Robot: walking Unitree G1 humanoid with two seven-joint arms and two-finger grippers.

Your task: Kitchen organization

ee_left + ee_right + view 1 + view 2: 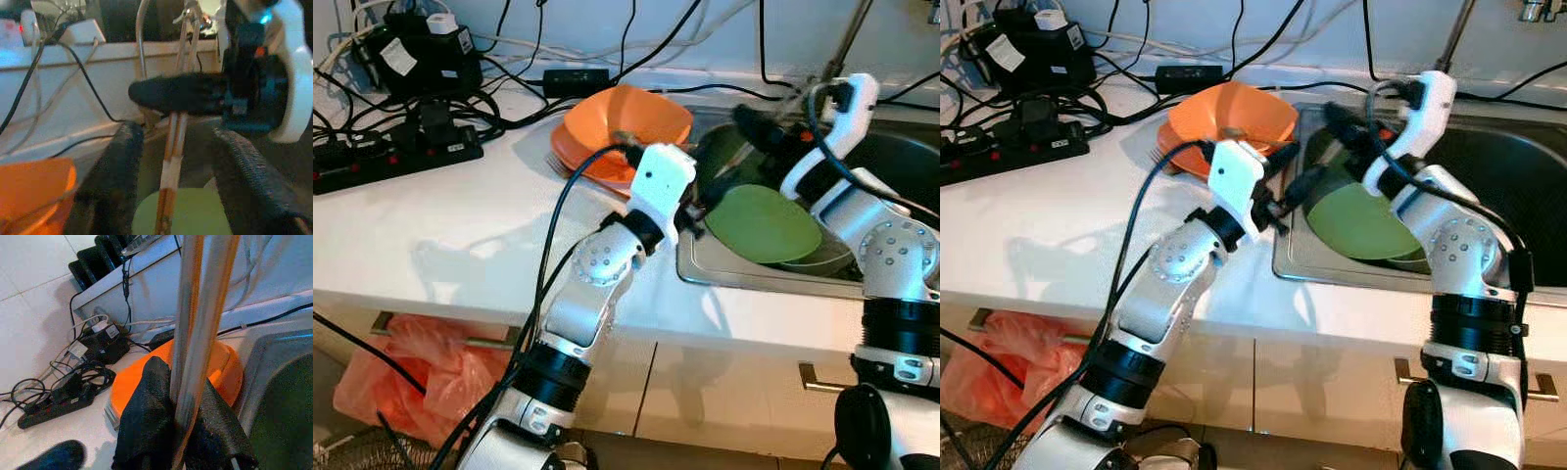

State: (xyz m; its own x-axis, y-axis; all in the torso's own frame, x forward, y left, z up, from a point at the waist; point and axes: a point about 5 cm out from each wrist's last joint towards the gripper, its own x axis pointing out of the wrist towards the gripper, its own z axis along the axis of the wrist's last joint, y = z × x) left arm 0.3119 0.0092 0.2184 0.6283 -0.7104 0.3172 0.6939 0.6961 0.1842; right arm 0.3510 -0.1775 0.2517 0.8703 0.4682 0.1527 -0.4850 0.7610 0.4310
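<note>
While our right gripper (183,431) clamps a pair of chopsticks (198,333) over the sink (1518,166), our left gripper (176,196) waits with fingers spread wide, the sticks standing between them, as if for a handover. Just below both grippers lies the green plate (1356,220) in the sink; beside the left one, orange bowls (1224,117) are stacked on the counter (1048,215). We judge the tidying only partly done: dishes remain in the sink, chopsticks not yet stowed.
</note>
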